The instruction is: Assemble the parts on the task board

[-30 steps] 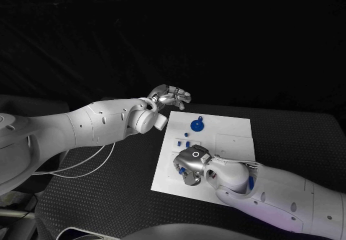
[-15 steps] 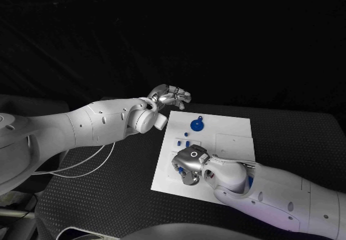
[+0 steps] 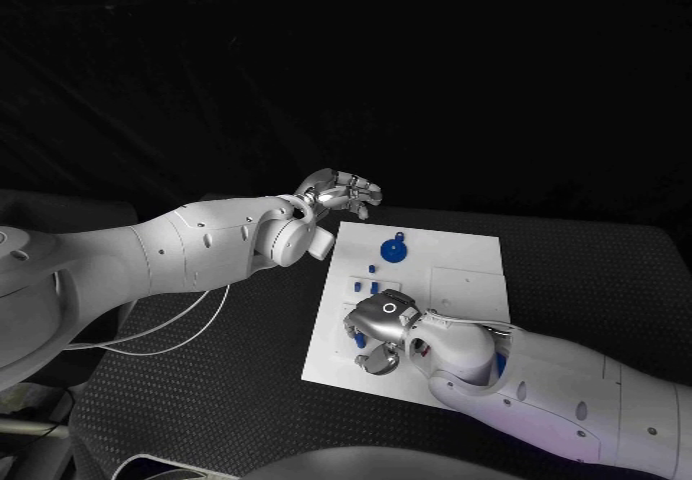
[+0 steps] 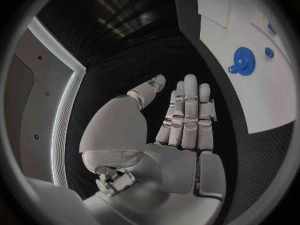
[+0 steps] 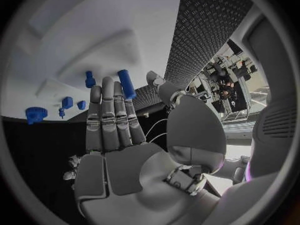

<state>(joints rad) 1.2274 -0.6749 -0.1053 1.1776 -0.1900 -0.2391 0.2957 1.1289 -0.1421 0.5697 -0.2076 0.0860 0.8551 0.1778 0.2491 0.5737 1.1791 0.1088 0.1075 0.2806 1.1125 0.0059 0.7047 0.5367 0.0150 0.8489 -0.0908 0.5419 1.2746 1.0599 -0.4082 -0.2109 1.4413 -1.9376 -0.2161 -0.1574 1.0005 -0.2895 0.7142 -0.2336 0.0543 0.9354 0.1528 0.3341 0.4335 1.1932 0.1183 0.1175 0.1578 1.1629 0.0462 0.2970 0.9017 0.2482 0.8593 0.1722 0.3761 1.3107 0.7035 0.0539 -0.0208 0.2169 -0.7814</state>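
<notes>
Board [image 3: 469,285] at frame centre; right hand [image 3: 381,330] over lower-left corner, fingers straight, released; left hand [image 3: 340,192] above, empty, fingers extended.

Dim scene, black surroundings; wrist views fisheye-bent, dark-framed.

Near left part of the task board [image 3: 462,290] hidden under the right hand [image 3: 378,330] in the head view. Small blue parts [image 3: 364,287] beside that hand too small to tell apart. Board cut off by the circle's rim in both wrist views.
</notes>
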